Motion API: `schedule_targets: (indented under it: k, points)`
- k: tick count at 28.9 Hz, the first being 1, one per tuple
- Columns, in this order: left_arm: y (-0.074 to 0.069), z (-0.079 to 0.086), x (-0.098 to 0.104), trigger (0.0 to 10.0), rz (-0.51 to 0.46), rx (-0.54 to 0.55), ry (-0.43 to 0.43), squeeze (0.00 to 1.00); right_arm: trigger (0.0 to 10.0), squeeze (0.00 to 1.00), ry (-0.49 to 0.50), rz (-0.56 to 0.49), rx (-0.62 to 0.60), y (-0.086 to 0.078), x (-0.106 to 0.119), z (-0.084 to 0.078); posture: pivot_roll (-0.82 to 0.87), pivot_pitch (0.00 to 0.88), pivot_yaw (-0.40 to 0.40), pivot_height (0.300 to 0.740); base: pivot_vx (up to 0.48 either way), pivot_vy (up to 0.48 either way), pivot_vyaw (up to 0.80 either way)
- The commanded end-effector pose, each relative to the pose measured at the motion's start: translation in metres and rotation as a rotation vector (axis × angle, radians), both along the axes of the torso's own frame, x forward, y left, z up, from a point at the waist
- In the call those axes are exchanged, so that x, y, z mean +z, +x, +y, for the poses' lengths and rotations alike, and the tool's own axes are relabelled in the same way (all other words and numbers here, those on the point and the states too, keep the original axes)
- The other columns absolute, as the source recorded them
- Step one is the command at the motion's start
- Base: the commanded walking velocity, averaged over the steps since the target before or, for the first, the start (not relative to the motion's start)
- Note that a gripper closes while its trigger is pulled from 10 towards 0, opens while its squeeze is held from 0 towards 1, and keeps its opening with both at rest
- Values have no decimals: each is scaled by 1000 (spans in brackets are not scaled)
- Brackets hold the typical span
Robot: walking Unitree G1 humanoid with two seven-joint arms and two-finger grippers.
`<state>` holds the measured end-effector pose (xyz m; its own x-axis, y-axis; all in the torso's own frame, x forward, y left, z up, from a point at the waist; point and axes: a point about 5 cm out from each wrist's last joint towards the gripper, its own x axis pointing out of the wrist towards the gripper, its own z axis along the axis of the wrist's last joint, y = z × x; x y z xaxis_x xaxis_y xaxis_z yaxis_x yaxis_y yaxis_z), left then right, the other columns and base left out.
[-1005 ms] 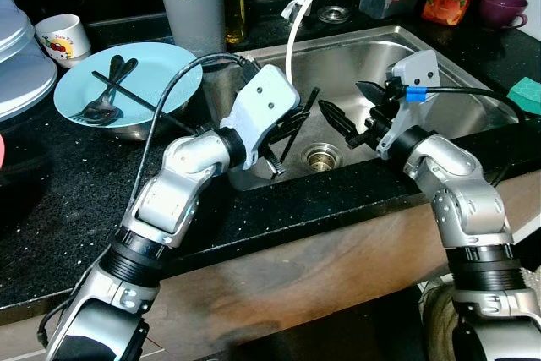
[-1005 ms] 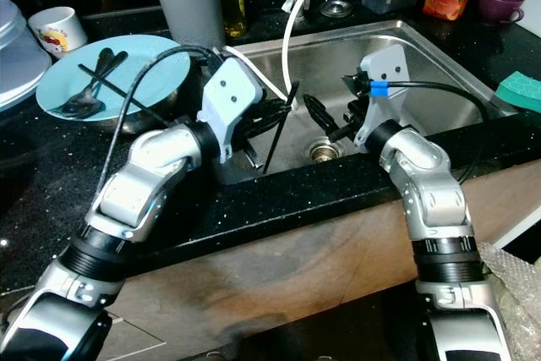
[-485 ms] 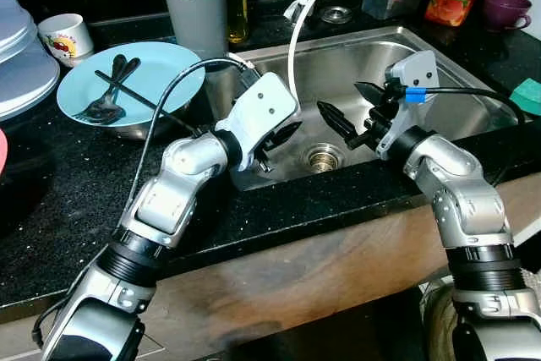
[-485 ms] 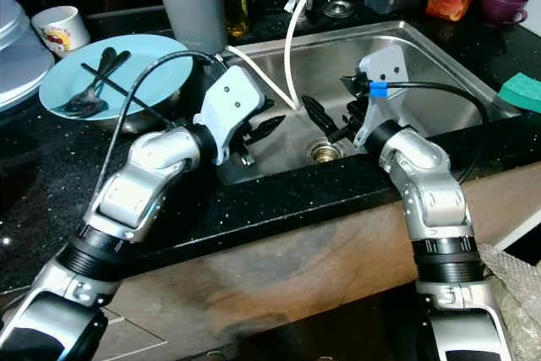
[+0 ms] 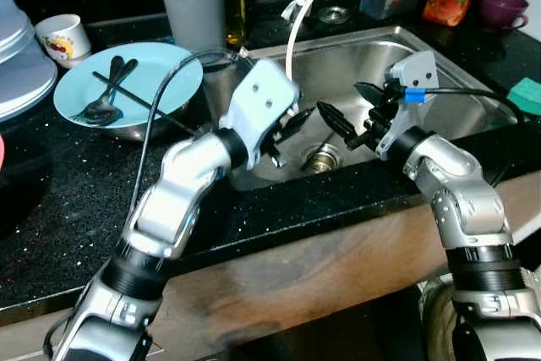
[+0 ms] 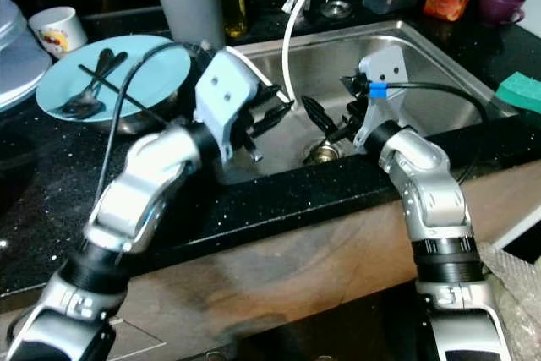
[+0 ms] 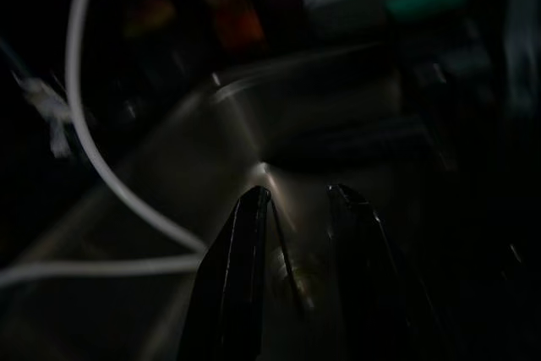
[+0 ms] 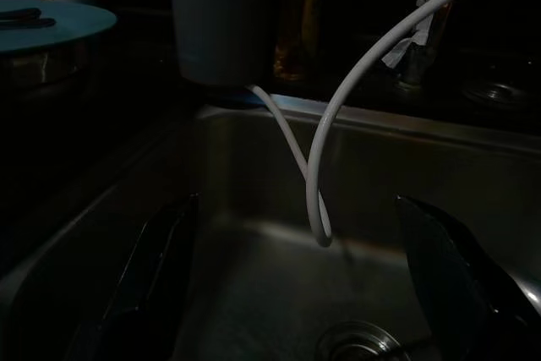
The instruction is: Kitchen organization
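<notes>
Both grippers are hanging over the sink [image 5: 439, 57], near the drain [image 5: 319, 156]. The left gripper [image 5: 297, 121] is looking nearly closed; in the wrist view there's something thin between its fingers [image 7: 241, 276], can't tell what. The right gripper [image 5: 348, 116] is spread wide, holding nothing. The plate [image 5: 161, 73] with spoons [image 5: 103, 106] and a chopstick [image 5: 135, 97] is sitting left of the sink. My guess: the next move is sorting that cutlery, needing a careful pinch.

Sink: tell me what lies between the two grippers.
In the left eye view, bare steel and the drain of the sink lie between left gripper and right gripper.
</notes>
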<state>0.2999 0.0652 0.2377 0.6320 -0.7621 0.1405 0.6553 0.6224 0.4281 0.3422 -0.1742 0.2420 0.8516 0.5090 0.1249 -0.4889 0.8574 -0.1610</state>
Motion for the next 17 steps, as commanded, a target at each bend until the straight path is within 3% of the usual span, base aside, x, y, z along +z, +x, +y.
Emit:
schedule_targets:
  k: [1,7,11,17]
  points:
    - [-2,5,-5,10000,8,34,22,0,10000,0,-4,0,-3,0,-2,0,25,86,23,740,0,0,0]
    - [-9,20,-16,10000,4,115,30,0,10000,0,-1,-2,2,0,-2,1,28,85,20,740,0,0,0]
    - [-18,34,-20,10000,8,181,-25,0,10000,0,1,-4,6,0,-2,2,27,82,18,740,0,0,0]
    - [-42,50,-36,10000,81,200,-40,0,10000,0,0,-5,11,0,-1,3,28,79,15,740,0,0,0]
